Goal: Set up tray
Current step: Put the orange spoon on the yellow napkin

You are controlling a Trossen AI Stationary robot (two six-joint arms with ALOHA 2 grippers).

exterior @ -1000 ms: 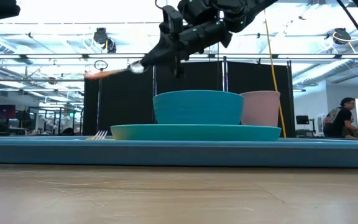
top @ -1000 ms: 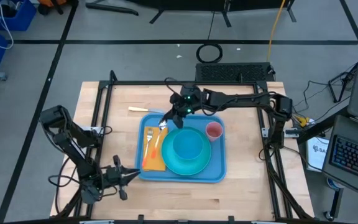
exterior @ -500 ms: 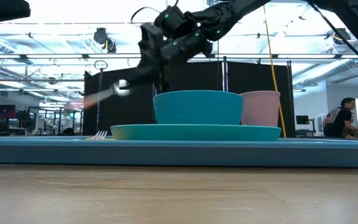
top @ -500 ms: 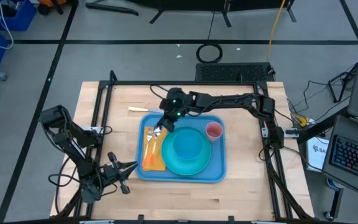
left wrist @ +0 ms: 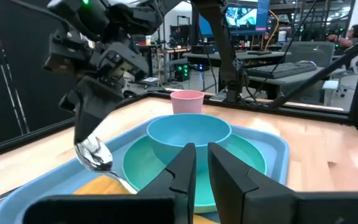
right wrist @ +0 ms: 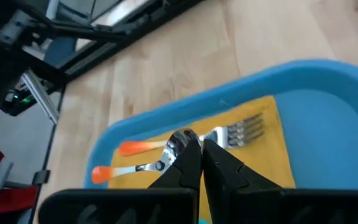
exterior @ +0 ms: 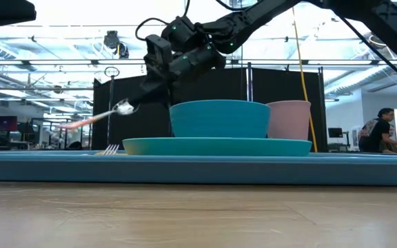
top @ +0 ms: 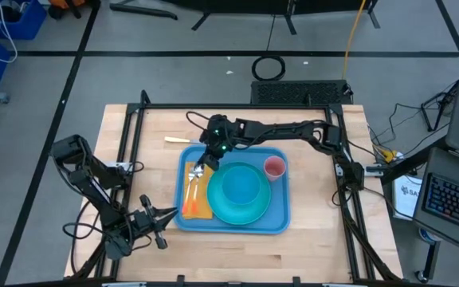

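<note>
The light-blue tray (top: 280, 217) lies mid-table. It carries a teal plate (top: 217, 210) with a teal bowl (top: 240, 187), a pink cup (top: 274, 167) and a yellow-orange napkin (top: 198, 205) with a fork (right wrist: 238, 132) on it. My right gripper (top: 203, 162) hangs over the tray's far left part, shut on a spoon (exterior: 119, 108) with an orange handle. My left gripper (left wrist: 202, 163) waits level near the table's near left corner, pointing at the tray. Its fingers stand a narrow gap apart with nothing between them. My right gripper pinches the spoon's bowl end (right wrist: 180, 140) between its two fingertips, which slant down from the table's far right. The spoon is lifted clear above the napkin. Its orange handle (exterior: 76, 124) sticks out beyond the fingers toward the table's left and slopes downward.
A pale-handled utensil (top: 178, 140) lies on the bare wood beyond the tray's far left corner. A black frame (top: 134, 135) runs along the table's edges. Bare wood shows left of, right of and in front of the tray.
My right gripper has carried the spoon down and toward the table's left edge, from beside the bowl's far rim to above the napkin, and has tipped further downward. The spoon's handle now slopes lower.
</note>
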